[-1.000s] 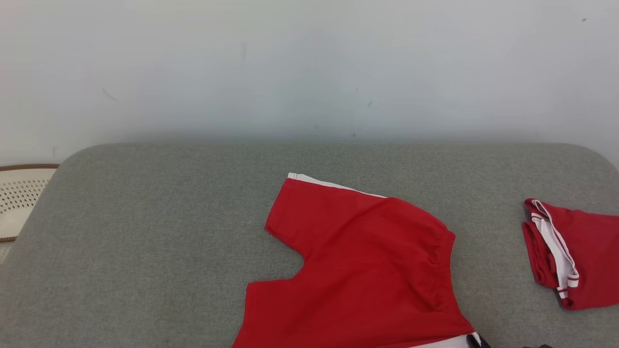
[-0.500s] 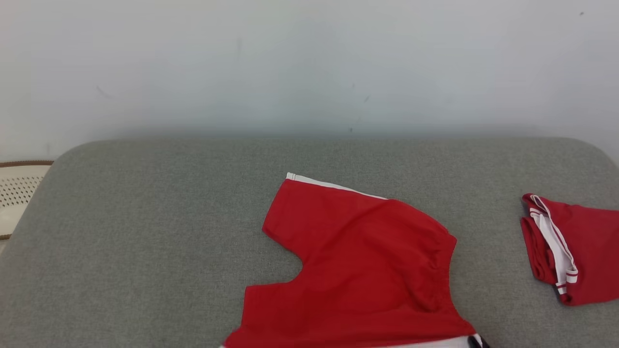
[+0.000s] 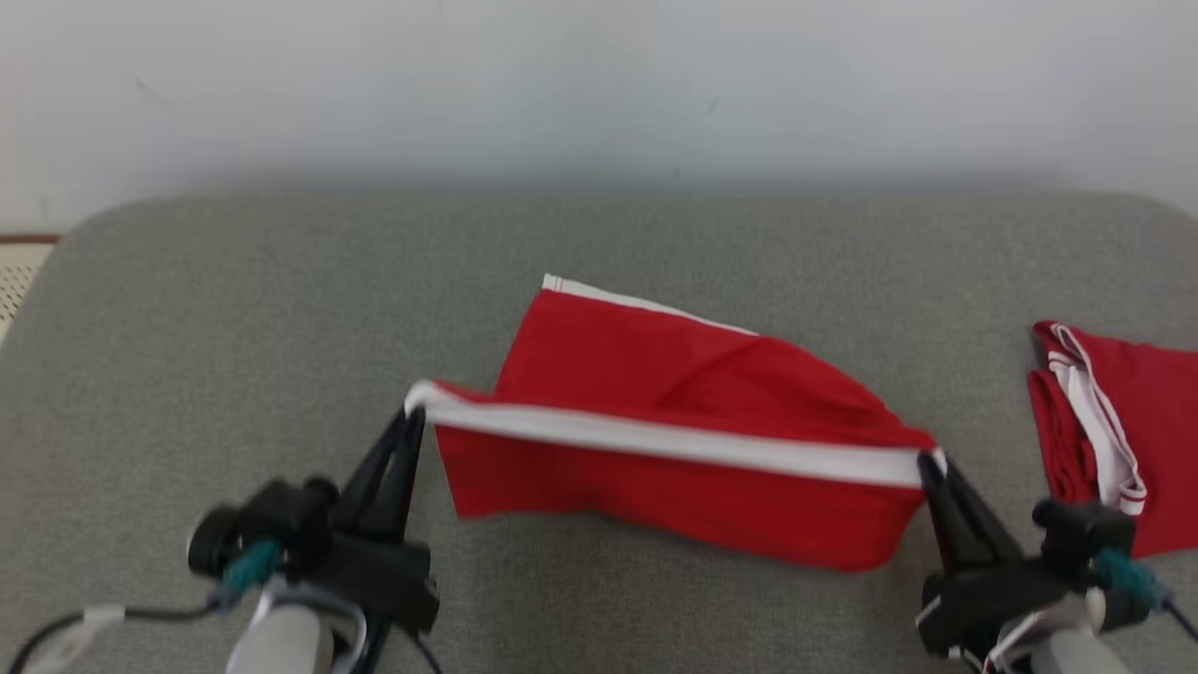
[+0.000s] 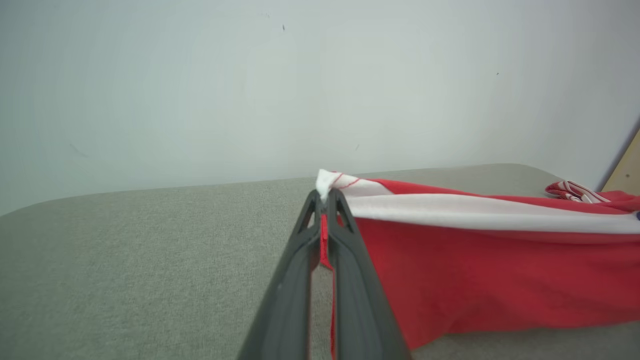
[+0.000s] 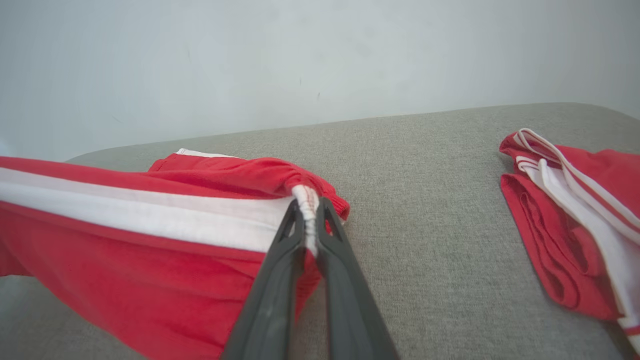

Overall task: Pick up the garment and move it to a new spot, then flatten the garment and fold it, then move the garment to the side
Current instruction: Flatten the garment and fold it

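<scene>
Left jaws and right jaws each clench an end of the red garment, stretched taut between them, lower edge on the grey cushion; more pull could slip either thin pinch; the folded cloth just outside the right jaws could snag.

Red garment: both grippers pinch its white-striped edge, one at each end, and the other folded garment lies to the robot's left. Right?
One thing is off: the folded garment lies to the robot's right, as the head view shows. The rest holds: the left gripper and right gripper each pinch one end of the white-striped edge of the red garment.
</scene>
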